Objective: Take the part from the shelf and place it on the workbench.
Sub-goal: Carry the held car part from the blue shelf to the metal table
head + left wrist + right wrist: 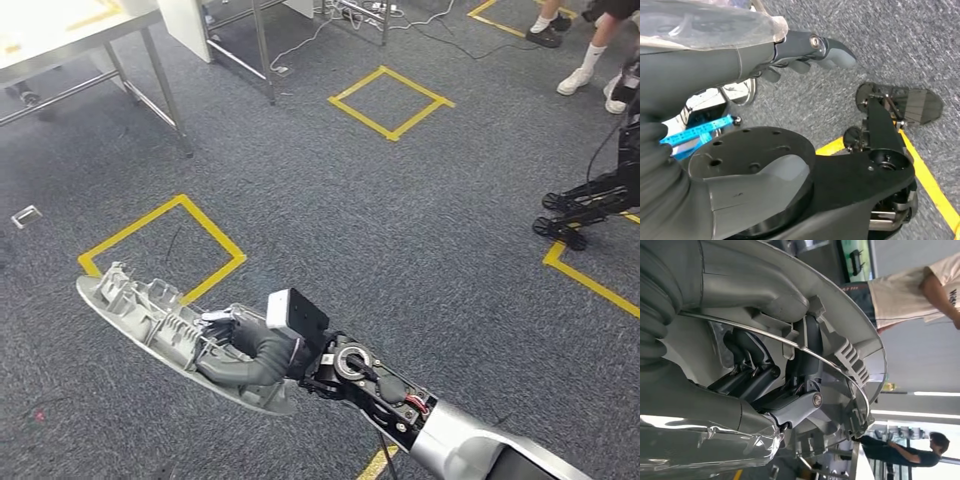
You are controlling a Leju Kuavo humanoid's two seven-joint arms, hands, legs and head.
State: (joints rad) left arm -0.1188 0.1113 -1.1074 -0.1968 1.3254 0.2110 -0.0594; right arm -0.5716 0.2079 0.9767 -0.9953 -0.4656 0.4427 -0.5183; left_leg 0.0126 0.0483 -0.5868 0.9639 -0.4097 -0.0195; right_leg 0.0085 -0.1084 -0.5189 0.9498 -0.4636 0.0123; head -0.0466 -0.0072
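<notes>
The part (143,315) is a long, curved grey plastic piece with ribs and clips on its inner side. My right hand (241,350) grips it near one end and holds it out level above the carpet, to my front left. Close up, in the right wrist view, my right hand (791,405) has its fingers wrapped into the ribbed inside of the part (851,355). My left hand (802,50) hangs at my side over the floor with nothing in it, thumb stretched out straight.
The white workbench (45,40) stands at the far left on metal legs (170,100). Yellow taped squares (162,250) (391,100) mark the grey carpet. A person's feet (581,75) and a black wheeled stand (581,205) are at the far right.
</notes>
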